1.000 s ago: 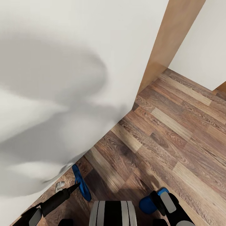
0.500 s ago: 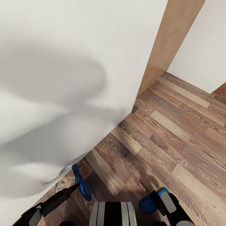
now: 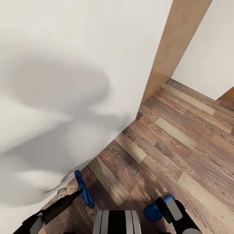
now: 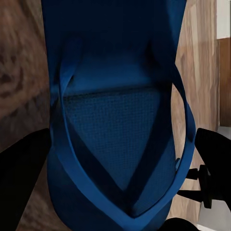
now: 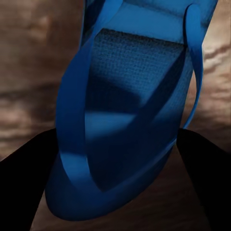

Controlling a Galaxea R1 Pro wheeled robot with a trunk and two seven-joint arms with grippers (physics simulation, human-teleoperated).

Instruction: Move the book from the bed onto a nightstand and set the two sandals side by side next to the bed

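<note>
At lower left, left claw (image 3: 78,192) clenched on one blue sandal (image 3: 83,189), held on edge above the wood-plank floor (image 3: 169,143), close beside the white wall. At lower right, right claw (image 3: 162,208) grasping the second sandal (image 3: 152,210), also off the floor.

White wall (image 3: 65,48) with grey shadow; light-brown wooden panel (image 3: 177,42) at its corner. Wood-plank floor (image 3: 169,146), brown, mixed tones.

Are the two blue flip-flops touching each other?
Apart. The head view shows bare floor and the robot's trunk between the left sandal and the right sandal.
</note>
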